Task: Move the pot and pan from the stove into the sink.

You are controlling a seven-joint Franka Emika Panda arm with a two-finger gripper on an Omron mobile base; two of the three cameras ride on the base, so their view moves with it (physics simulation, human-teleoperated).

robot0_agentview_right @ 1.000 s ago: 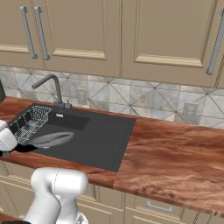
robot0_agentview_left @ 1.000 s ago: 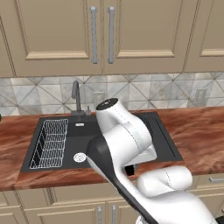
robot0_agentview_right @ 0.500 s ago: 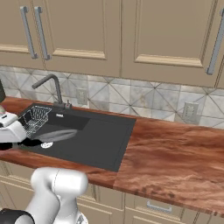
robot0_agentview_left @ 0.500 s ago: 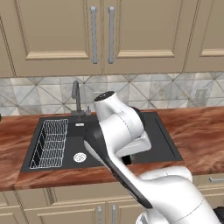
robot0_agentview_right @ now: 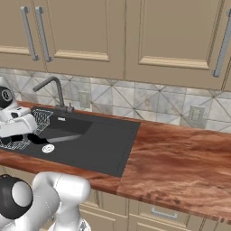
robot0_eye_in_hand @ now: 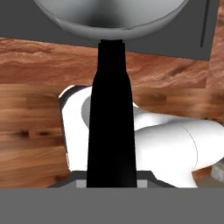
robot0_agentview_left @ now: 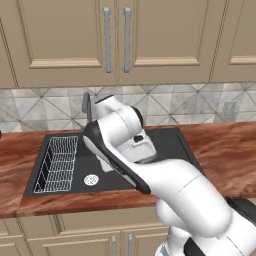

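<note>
The pan [robot0_eye_in_hand: 111,19] is silver and shallow, and its straight black handle [robot0_eye_in_hand: 110,113] runs from my gripper [robot0_eye_in_hand: 111,181] up to the bowl. My gripper is shut on that handle. From the right base view, the hand [robot0_agentview_right: 18,126] hangs over the left part of the black sink [robot0_agentview_right: 101,151], and the pan [robot0_agentview_right: 63,138] shows as a thin grey sliver low in the basin. My own arm [robot0_agentview_left: 120,145] covers the pan in the left base view. The pot and the stove are out of view.
A white wire rack [robot0_agentview_left: 57,162] lines the sink's left side, with the round drain [robot0_agentview_left: 90,179] beside it and the grey faucet [robot0_agentview_right: 52,88] behind. Wooden counter [robot0_agentview_right: 180,158] stretches to the right. Beige cabinets hang above the tiled backsplash.
The arm has swung back toward the faucet. My hand, still holding the pan, has come further in over the left part of the basin.
</note>
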